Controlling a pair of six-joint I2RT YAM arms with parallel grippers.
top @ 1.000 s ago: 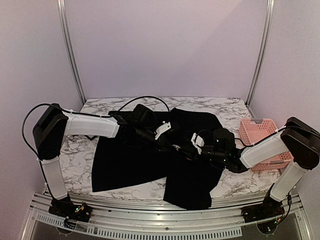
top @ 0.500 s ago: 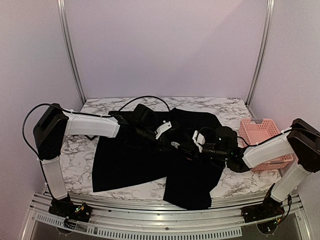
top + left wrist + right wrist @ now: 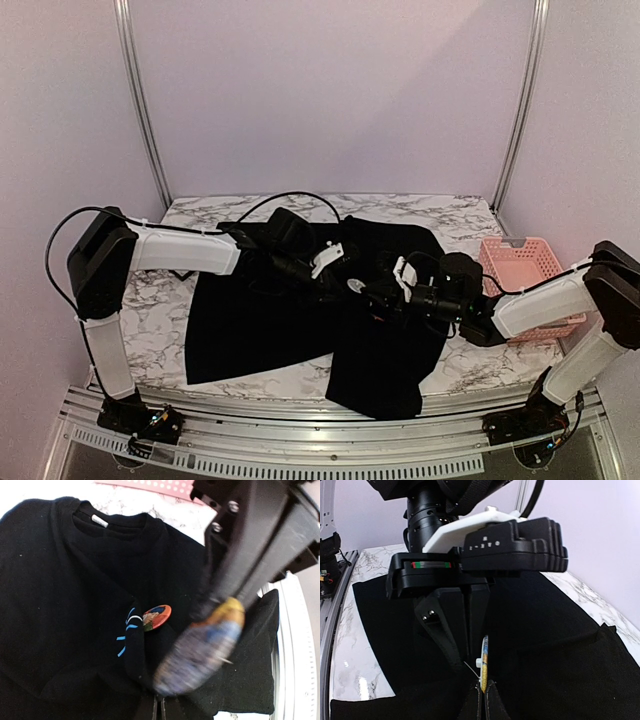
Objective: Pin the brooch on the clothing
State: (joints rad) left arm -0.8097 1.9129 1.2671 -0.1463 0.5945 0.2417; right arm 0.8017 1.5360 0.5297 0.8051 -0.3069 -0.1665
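While the right tool [image 3: 483, 697] holds the brooch [image 3: 484, 656] tight between its two fingers, the left tool [image 3: 469, 652] stands right in front of it, pointing down. The right wrist camera sees only the thin edge of the brooch. A little pin [image 3: 471, 670] sticks out at about 10 o'clock from it.

From above, the black T-shirt [image 3: 260, 330] lies spread out over the middle of the marble desk [image 3: 160, 330]. The left tool [image 3: 345, 285] reaches in from 9 o'clock and the right tool [image 3: 375, 298] from 3 o'clock. They meet over the middle of the shirt. A pink basket [image 3: 520, 265] sits at the 3 o'clock edge of the desk.

The left wrist camera shows the left tool [image 3: 158, 707] with its fingers shut close together, pinching a raised fold of the T-shirt [image 3: 60, 580]. A blue starburst [image 3: 127, 630] sits on that fold. A small round badge [image 3: 157, 616] with an orange rim lies on the shirt at 2 o'clock from the starburst. The held brooch [image 3: 200, 652] looks big and blurry, near the badge at 4 o'clock. I cannot tell if it touches the cloth.
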